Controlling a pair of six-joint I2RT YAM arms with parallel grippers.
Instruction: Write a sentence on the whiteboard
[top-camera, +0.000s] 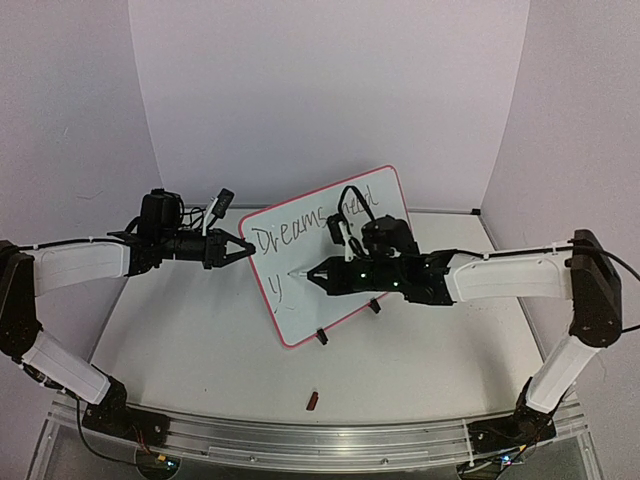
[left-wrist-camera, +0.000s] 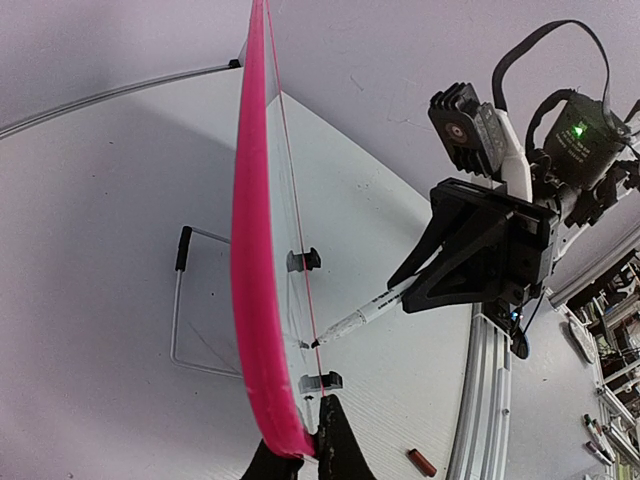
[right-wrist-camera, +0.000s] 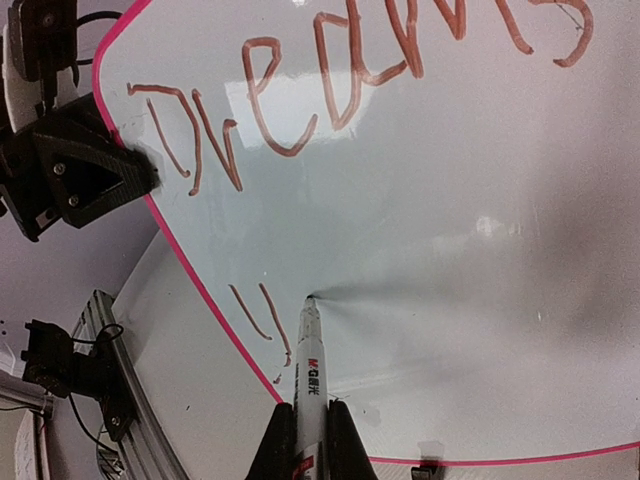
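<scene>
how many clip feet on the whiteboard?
2. Both sit on the bottom edge of the whiteboard: one clip foot near its lower-left corner in the top view, the other further right, just below the right arm. None appears hidden.

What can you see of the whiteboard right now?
The whiteboard is a glossy white rectangle with a thin pink rounded frame. It stands nearly upright on the table on two black clip feet, with a wire stand behind it. Red-brown handwriting reads "Dreams", then letters partly hidden, with a "y" below. The left gripper is shut on its left edge. The marker in the right gripper touches its face beside the "y".
</scene>
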